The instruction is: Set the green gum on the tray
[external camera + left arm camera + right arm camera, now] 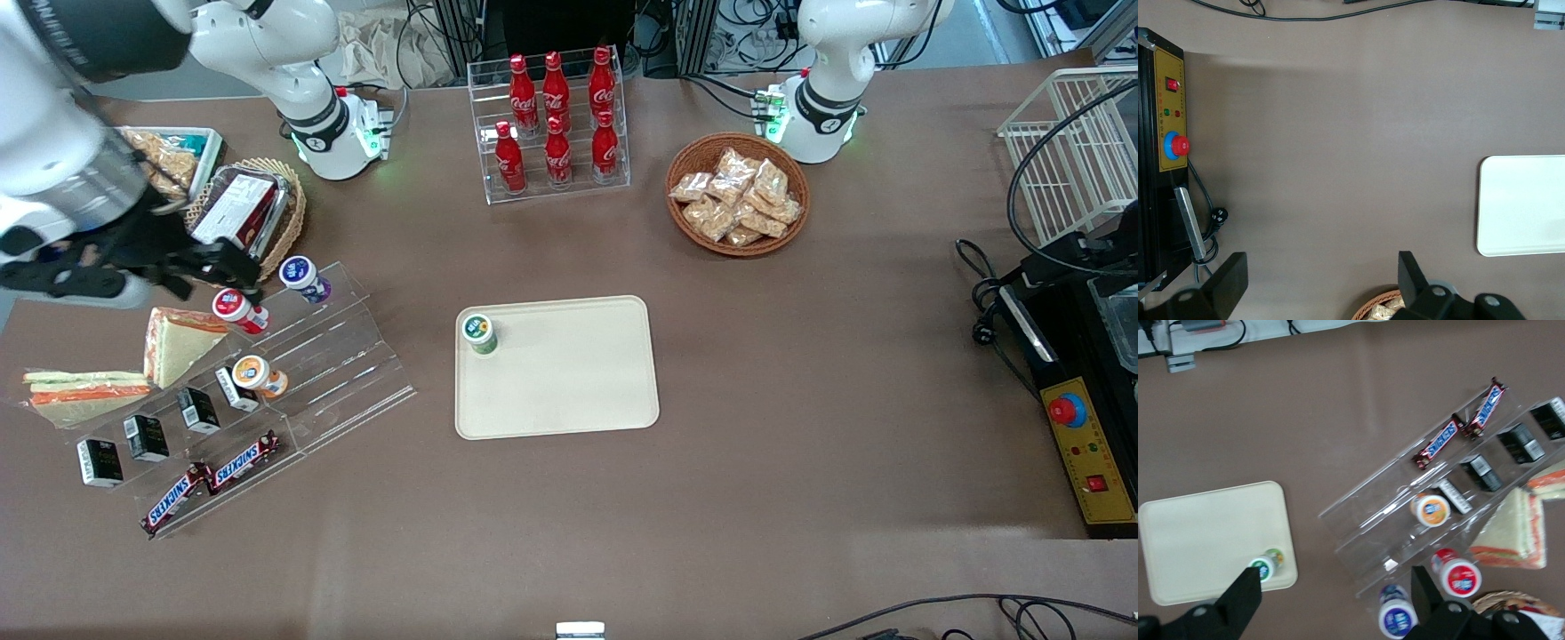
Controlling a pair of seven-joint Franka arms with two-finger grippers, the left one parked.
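Observation:
The green gum (479, 333), a small green bottle with a white lid, stands upright on the beige tray (569, 373), in the tray's corner toward the working arm's end and farther from the front camera. It also shows in the right wrist view (1263, 567) on the tray (1205, 540). My right gripper (227, 267) hangs high over the clear stepped display rack (302, 373), well apart from the tray. Its fingers (1241, 600) are spread wide with nothing between them.
The rack holds a purple-bodied bottle (305, 277), a red-lidded bottle (238, 309), an orange-lidded bottle (258, 374), small black boxes and Snickers bars (213, 480). Sandwiches (133, 364) lie beside it. A cola rack (556, 124) and a snack basket (738, 194) stand farther back.

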